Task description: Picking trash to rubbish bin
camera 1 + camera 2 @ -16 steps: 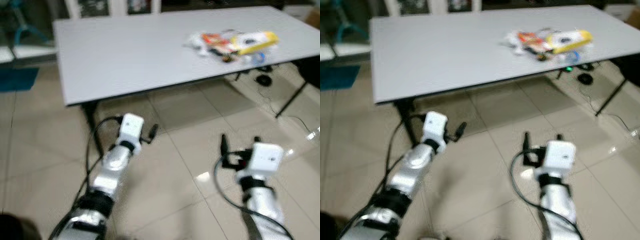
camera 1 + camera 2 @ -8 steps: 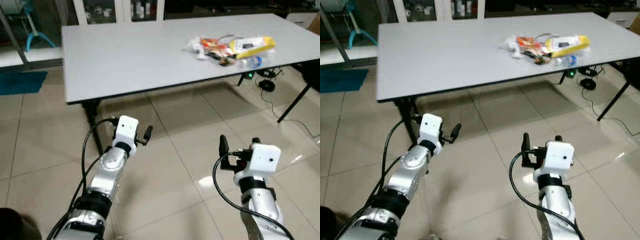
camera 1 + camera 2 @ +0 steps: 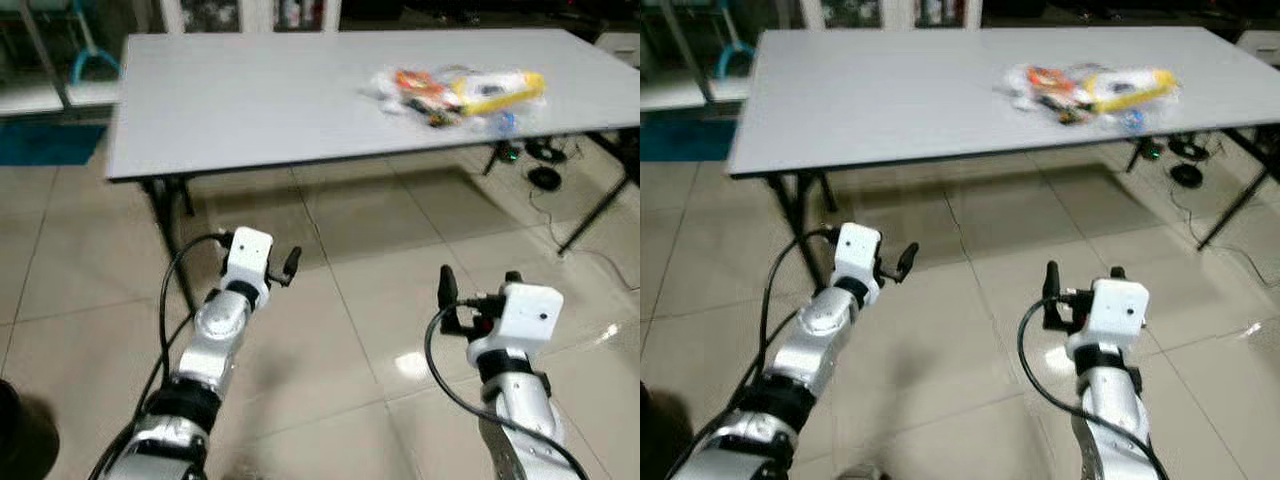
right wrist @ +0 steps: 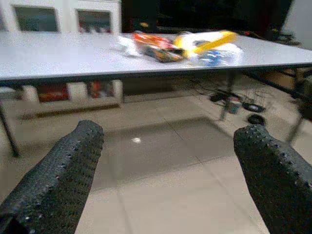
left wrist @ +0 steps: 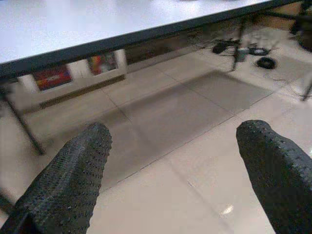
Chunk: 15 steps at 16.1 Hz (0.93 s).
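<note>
A: Did anything on the table move?

B: No, the whole picture shifted, so the camera moved. The table's near left corner slid toward the left of the frame, and the trash pile sat a touch left.

A: And focus?

B: It sharpened half a second ago, then softened slightly.

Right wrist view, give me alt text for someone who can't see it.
A heap of trash, with a yellow wrapper and red packets, lies on a grey table across a tiled floor. The right pincer is open in the foreground, empty, with its two black fingers spread wide.
</note>
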Available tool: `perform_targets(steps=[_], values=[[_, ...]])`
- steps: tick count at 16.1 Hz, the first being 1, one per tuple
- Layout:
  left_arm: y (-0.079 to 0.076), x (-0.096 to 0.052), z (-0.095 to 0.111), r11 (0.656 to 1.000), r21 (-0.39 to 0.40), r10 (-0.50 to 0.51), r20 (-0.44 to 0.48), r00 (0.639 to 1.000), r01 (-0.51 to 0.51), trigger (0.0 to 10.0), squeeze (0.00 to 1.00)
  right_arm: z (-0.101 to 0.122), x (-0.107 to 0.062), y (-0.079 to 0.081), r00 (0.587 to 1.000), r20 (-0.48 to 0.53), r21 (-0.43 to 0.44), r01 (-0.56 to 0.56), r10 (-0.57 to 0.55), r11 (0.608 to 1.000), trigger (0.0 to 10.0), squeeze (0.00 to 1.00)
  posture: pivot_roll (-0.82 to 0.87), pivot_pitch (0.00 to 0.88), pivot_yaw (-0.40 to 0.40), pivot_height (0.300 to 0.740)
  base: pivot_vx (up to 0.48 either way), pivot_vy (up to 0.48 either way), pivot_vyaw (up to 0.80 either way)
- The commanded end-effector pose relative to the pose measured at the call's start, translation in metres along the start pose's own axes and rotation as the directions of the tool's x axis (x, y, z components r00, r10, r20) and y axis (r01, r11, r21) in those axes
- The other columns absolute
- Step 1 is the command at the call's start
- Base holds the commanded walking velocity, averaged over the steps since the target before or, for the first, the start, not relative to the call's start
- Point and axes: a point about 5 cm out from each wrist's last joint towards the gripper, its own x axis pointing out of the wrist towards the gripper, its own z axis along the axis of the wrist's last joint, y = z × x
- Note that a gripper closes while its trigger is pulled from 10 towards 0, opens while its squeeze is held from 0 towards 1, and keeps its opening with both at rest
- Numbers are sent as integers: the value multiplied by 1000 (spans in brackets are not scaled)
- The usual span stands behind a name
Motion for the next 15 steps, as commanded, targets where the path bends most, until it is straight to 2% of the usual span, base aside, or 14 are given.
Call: perform_targets(steps=[1,10,15], values=[[-5,2,1,1000,12,-18,-3,1000,18,10000,0,3,1,-4,1000,9,1,20,-20,1000,10000,0,118,63,-49,740,0,-480,0],[-5,3,0,1000,17,-11,-7,1000,11,10000,0,4,2,-3,1000,20,-19,12,-11,1000,10000,0,117,59,-49,740,0,-480,0],[-4,3,-1,1000,25,-9,-12,1000,9,10000,0,4,4,-4,999,33,-87,41,-39,995,10000,0,116,62,-45,740,0,-480,0]])
